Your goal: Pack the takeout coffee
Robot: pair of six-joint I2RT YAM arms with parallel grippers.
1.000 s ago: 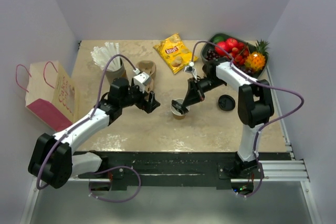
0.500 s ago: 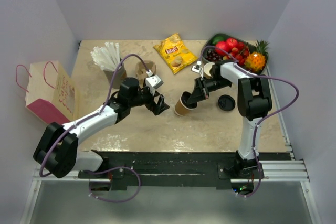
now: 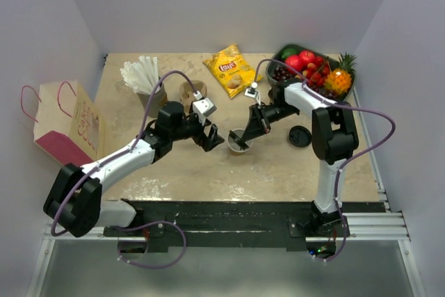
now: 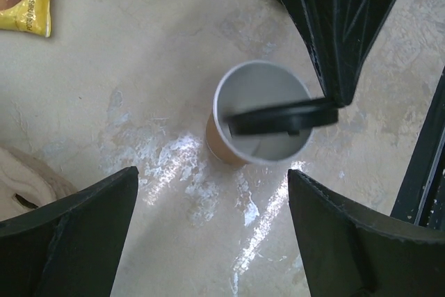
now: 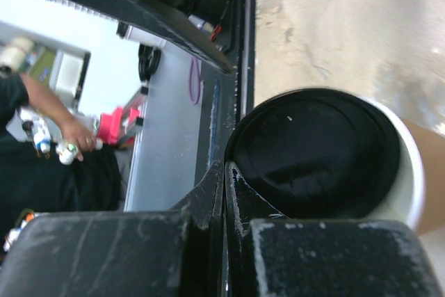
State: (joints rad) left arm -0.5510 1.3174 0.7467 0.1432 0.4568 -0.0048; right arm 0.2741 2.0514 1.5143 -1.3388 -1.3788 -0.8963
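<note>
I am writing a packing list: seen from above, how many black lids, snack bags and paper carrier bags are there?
Black lids: 2 (held lid, loose lid)
Snack bag: 1
Paper carrier bag: 1
Total: 4

The small tan paper cup (image 3: 238, 147) stood mid-tabletop (image 3: 278, 172), a round black plastic lid (image 4: 281, 117) tilted across its mouth. The left hand (image 3: 215, 138) lay at its 9 o'clock, a yellow foil crisp bag (image 3: 231, 69) at 12, a second loose black lid (image 3: 300, 136) at 3.
</note>
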